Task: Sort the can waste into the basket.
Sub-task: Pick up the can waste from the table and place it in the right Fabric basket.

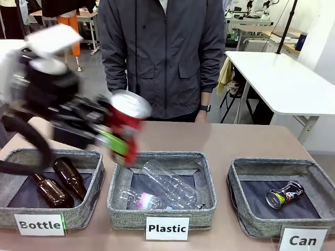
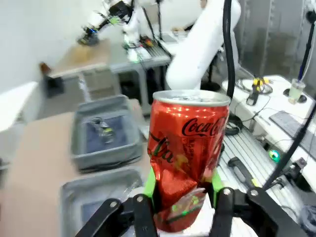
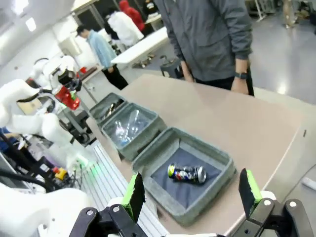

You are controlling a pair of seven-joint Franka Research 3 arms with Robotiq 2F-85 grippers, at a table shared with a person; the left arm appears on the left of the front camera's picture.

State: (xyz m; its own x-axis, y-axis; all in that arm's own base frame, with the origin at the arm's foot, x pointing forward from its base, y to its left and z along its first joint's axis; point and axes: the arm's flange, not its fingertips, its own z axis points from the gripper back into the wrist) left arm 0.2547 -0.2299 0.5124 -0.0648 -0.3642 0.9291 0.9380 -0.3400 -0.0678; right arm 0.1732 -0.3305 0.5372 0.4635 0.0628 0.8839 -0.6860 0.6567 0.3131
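My left gripper (image 1: 119, 140) is shut on a crushed red can (image 1: 125, 119), held in the air above the gap between the Bottle and Plastic bins. In the left wrist view the red can (image 2: 187, 158) stands upright between the green pads (image 2: 150, 185) of that gripper (image 2: 182, 200). The grey basket labelled "Can" (image 1: 260, 166) stands at the right with a dark printed can (image 1: 284, 194) lying in it. My right gripper (image 3: 191, 190) hangs open away from that basket (image 3: 223, 159), where the dark can (image 3: 186, 173) lies. The red can (image 3: 69, 97) shows far off.
The middle bin labelled "Plastic" (image 1: 159, 157) holds clear bottles (image 1: 167, 188). The left bin labelled "Bottle" (image 1: 52, 152) holds two brown glass bottles (image 1: 68, 178). A person in a dark jacket (image 1: 162, 57) stands at the far side of the brown table (image 1: 235, 141).
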